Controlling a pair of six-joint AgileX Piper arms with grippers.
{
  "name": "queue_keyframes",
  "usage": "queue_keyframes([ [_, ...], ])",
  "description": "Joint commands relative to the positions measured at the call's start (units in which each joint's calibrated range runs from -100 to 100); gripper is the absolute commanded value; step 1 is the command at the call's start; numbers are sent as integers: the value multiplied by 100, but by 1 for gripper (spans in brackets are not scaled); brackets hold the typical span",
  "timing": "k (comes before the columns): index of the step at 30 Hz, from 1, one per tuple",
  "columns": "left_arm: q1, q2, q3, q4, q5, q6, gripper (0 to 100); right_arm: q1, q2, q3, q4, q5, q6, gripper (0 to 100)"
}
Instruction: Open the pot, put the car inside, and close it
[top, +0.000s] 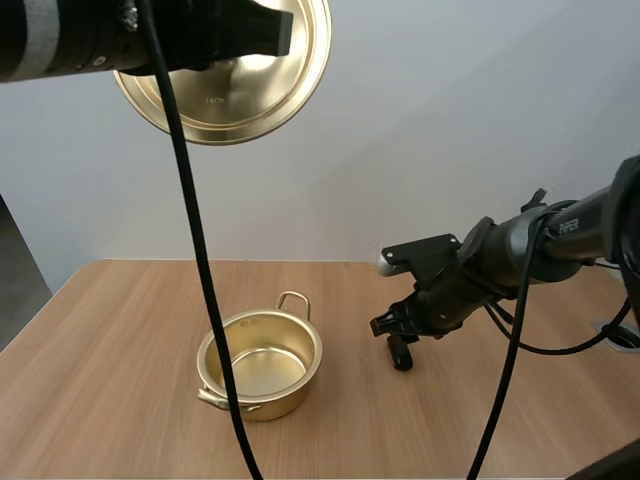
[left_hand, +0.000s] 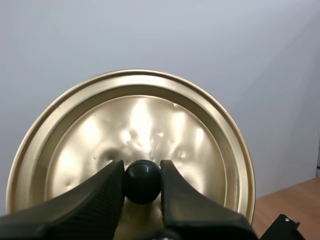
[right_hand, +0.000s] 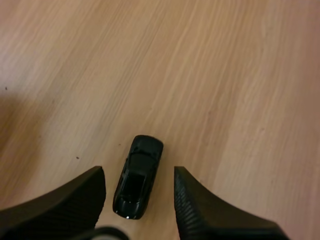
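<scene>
L gripper (left_hand: 141, 172): grips lid (left_hand: 135, 110) by knob (left_hand: 142, 182), held high.
R gripper (right_hand: 139, 175): wide, lined up over car (right_hand: 137, 181); go lower, close centred.

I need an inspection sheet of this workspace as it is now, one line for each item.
surface: wooden table, no spill seen.
job's things: pot open and empty, upright on the table; lid held up in the air; black car on the table, right of the pot.
clutter: nothing seen.
grippers: left gripper shut on the lid's knob; right gripper open, low, a finger on each side of the car.
cables: nothing seen beyond the rig's own.
surroundings: plain pale wall behind the table.
</scene>
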Motion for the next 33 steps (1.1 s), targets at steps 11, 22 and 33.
queue_keyframes([
  [11, 2, 3, 2, -24, 148, -5, 0, 33, 293, 0, 12, -256, -64, 72],
  [22, 11, 3, 2, -24, 149, -5, 0, 33, 983, 0, 396, -272, -509, 50],
  [33, 93, 3, 2, -24, 149, -5, 0, 33, 594, -294, 601, 326, -746, 0],
])
